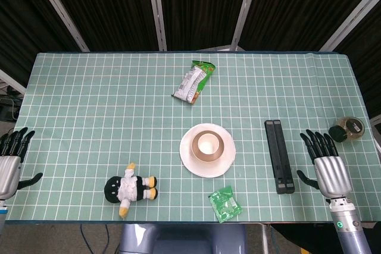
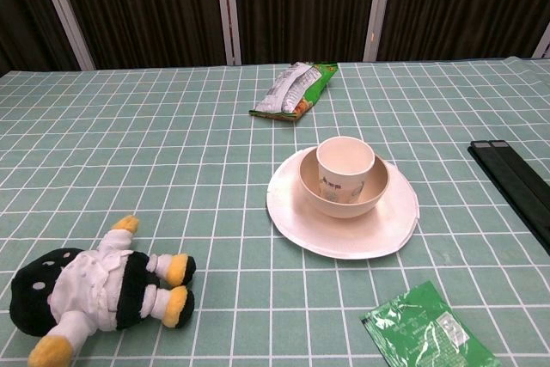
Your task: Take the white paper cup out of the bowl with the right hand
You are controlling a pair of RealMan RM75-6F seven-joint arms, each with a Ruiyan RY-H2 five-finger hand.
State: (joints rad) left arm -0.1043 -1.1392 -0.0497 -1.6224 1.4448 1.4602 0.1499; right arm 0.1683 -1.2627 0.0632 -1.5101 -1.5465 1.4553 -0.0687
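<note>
We note the white paper cup [image 2: 345, 166] standing upright inside the bowl [image 2: 344, 195], which sits on a white plate [image 2: 344, 234] near table centre. The right hand [image 1: 326, 162] rests at roughly 3 o'clock from the bowl, well apart, fingers spread and holding nothing; a black bar-shaped object [image 1: 278, 155] lies between them. The left hand [image 1: 11, 157] sits at 9 o'clock by the table edge, fingers apart, empty. A plush penguin [image 2: 99, 294] lies at 7 o'clock, a green packet [image 2: 430, 333] at 5 o'clock, a snack bag [image 2: 294, 90] at 12 o'clock.

A plush penguin [image 1: 129, 190], green sachet [image 1: 225, 204], snack bag [image 1: 193, 81], black stand [image 1: 278, 155] and jar [image 1: 348, 129] lie apart.
</note>
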